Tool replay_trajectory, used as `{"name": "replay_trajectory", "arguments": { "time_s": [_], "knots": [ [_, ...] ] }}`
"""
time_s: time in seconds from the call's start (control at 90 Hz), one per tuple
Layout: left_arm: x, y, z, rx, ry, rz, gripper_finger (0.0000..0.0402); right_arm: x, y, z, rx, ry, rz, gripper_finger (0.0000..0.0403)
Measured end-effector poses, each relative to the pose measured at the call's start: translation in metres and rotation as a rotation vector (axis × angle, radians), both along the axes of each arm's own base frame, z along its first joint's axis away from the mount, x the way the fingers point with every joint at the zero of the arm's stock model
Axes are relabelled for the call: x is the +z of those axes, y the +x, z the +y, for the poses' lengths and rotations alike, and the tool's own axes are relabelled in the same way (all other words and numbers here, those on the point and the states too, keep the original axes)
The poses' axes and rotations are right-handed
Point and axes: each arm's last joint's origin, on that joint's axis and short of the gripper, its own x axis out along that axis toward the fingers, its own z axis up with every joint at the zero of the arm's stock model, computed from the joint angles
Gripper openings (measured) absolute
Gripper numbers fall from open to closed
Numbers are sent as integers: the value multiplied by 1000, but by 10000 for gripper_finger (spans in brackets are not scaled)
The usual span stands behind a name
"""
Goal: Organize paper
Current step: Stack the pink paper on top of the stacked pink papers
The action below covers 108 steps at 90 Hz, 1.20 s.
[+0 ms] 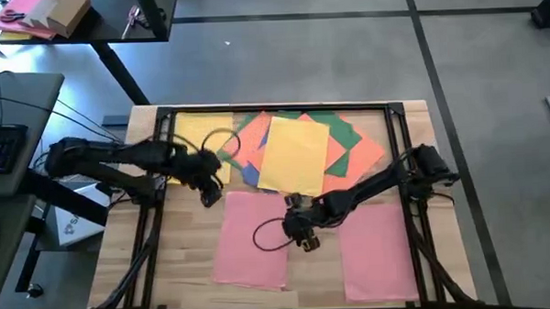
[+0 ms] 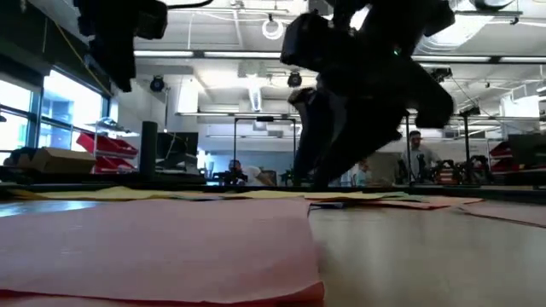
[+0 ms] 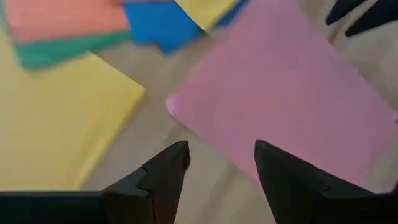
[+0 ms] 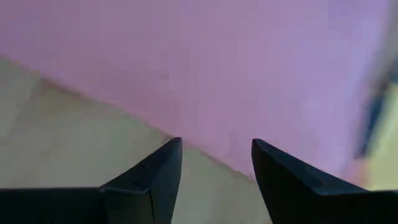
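A loose pile of paper lies at the table's far middle: a yellow sheet [image 1: 295,154] on top of orange, green [image 1: 345,132] and blue [image 1: 249,174] ones, with another yellow sheet [image 1: 199,134] to its left. Two pink sheets lie flat nearer: one [image 1: 249,252] at the middle, one [image 1: 377,252] to the right. My left gripper [image 1: 209,195] [image 3: 217,155] hangs open above bare wood by the middle pink sheet's far left corner [image 3: 177,102]. My right gripper [image 1: 307,240] [image 4: 216,149] is open, low over that sheet's right edge [image 4: 186,140].
Black frame rails [image 1: 273,109] run along the table's far edge and both sides. A desk with a keyboard [image 1: 0,146] stands to the left. Bare wood [image 1: 316,281] shows between the two pink sheets. People stand in the room behind [image 2: 415,153].
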Motion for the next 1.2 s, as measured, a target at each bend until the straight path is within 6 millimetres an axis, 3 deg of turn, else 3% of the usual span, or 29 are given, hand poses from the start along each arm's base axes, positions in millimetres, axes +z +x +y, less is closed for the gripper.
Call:
{"name": "replay_trajectory", "arguments": {
  "time_s": [0.167, 0.544, 0.756, 0.9, 1.2],
  "knots": [
    [-23, -5, -26, 17, 54, -3, 179, -4, -4, 16, 40, -36, -6, 178],
    [-87, -30, -54, 35, 104, 33, 179, -1, -8, 43, 218, -127, -93, 178],
    [-115, -37, -70, 0, 189, 12, 179, -17, -6, 56, 353, -185, -116, 178],
    [-138, -37, -80, -74, 239, 36, 179, -17, -12, 71, 414, -133, -122, 178],
    [-168, -14, -103, -106, 262, -70, 179, -30, -1, 76, 430, -176, -218, 178]
  ]
}}
